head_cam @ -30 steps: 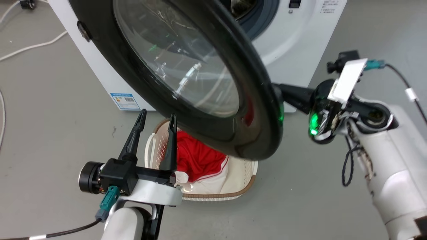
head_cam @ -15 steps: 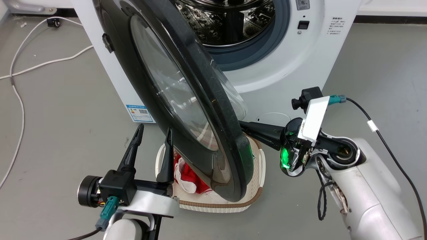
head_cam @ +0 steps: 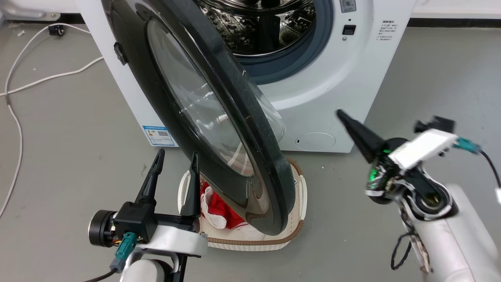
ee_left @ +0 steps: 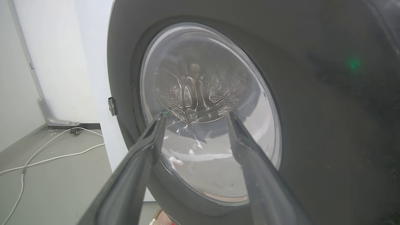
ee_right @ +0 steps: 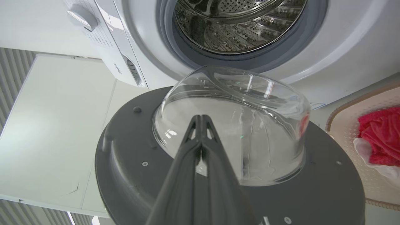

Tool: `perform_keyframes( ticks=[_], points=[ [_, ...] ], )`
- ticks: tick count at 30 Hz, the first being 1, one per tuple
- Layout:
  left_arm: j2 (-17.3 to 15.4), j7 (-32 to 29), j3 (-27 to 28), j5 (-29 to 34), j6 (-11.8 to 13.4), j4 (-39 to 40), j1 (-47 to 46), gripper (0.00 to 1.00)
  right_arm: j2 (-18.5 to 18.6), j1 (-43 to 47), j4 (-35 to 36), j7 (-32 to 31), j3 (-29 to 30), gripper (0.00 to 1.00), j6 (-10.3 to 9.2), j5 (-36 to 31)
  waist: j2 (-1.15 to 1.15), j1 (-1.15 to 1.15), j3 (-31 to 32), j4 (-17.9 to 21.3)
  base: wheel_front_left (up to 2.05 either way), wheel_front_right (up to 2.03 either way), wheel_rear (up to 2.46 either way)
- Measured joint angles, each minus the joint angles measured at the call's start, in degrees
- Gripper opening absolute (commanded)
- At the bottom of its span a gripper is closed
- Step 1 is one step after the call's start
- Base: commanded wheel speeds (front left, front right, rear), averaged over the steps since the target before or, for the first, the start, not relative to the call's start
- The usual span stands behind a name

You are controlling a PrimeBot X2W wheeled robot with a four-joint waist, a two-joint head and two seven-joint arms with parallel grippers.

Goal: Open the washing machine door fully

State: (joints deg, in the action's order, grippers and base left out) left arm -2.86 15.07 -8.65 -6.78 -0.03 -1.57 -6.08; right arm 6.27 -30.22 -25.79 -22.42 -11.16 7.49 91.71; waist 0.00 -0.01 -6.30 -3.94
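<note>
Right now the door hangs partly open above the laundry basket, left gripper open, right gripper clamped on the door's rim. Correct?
No. In the head view the right gripper is shut on nothing, clear of the washing machine door. The rest holds: door partly open above the laundry basket, left gripper open.

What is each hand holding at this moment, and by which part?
Nothing is held. The left hand is open before the large round glossy black washing machine door; the right hand is shut on nothing, apart from that door.
</note>
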Motion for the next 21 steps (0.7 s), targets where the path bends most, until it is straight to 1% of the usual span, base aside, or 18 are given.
perform_keyframes(
  ticks=[2, 3, 4, 6, 9, 10, 11, 12, 13, 14, 16, 21],
  points=[
    [0.0, 0.0, 0.1, 0.0, 0.0, -0.1, 0.0, 1.0, 0.3, 2.2, 2.0, 3.6, 2.2, 0.0, 0.0, -0.1, 0.0, 0.0, 0.0, 0.3, 0.0, 0.0, 0.0],
    [0.0, 0.0, 0.4, 0.0, 0.1, -0.2, 0.1, 1.0, 0.8, 4.4, 3.9, 6.7, 4.7, 0.0, 0.0, -0.3, 0.0, 0.0, 0.0, 0.6, 0.0, 0.0, 0.0],
    [0.0, 0.0, 0.4, 0.0, 0.1, -0.2, 0.1, 1.0, 0.8, 4.4, 3.9, 6.7, 4.7, 0.0, 0.0, -0.3, 0.0, 0.0, 0.0, 0.6, 0.0, 0.0, 0.0],
    [0.0, 0.0, 0.5, 0.0, 0.1, -0.4, 0.2, 1.0, 1.9, 7.1, 6.0, 9.8, 6.5, 0.0, 0.0, -1.2, 0.0, 0.0, 0.1, 0.9, 0.0, 0.0, 0.0],
    [0.0, 0.0, 0.9, 0.0, 0.1, -0.6, 0.4, 1.0, 2.4, 11.6, 9.5, 14.0, 10.0, 0.0, 0.0, -0.9, 0.0, 0.0, 0.3, 1.3, 0.0, 0.0, 0.0],
    [0.0, 0.0, 1.0, 0.0, 0.1, -0.7, 0.4, 1.0, 2.4, 13.1, 10.6, 15.3, 11.0, 0.03, 0.0, -1.2, 0.0, 0.0, 0.4, 1.3, 0.0, 0.0, 0.0],
    [0.0, 0.0, 1.2, 0.0, 0.1, -0.7, 0.6, 1.0, 2.4, 14.7, 11.9, 16.2, 12.0, 0.35, 0.0, -0.9, 0.0, 0.0, 0.5, 1.5, 0.0, 0.0, 0.0],
    [0.0, 0.0, 1.4, 0.0, 0.1, -0.8, 0.7, 1.0, 2.6, 16.3, 12.9, 17.5, 12.6, 0.53, 0.0, -1.4, 0.0, 0.0, 0.6, 1.6, 0.0, 0.0, 0.0],
    [0.0, 0.0, 1.5, 0.0, 0.2, -0.8, 0.8, 1.0, 3.2, 17.7, 13.5, 19.1, 13.0, 0.88, 0.0, -3.4, 0.0, 0.0, 0.6, 1.8, 0.0, 0.0, 0.0],
    [0.0, 0.0, 1.6, 0.0, 0.2, -0.8, 0.9, 1.0, 3.6, 19.2, 14.2, 20.4, 13.4, 1.0, 0.0, -4.6, 0.0, 0.0, 0.7, 2.0, 0.0, 0.0, 0.0],
    [0.0, 0.0, 1.8, -0.1, 0.3, -0.9, 0.9, 1.0, 3.5, 21.4, 15.7, 22.7, 13.9, 1.0, 0.0, -6.1, 0.0, 0.0, 0.8, 2.3, 0.0, 0.0, 0.0],
    [0.0, 0.0, 2.4, 0.0, 0.2, -1.2, 1.0, 1.0, 3.5, 25.0, 17.9, 29.5, 13.8, 1.0, 0.0, -15.6, 0.0, 0.0, 1.4, 3.0, 0.0, 0.0, 0.0]
  ],
)
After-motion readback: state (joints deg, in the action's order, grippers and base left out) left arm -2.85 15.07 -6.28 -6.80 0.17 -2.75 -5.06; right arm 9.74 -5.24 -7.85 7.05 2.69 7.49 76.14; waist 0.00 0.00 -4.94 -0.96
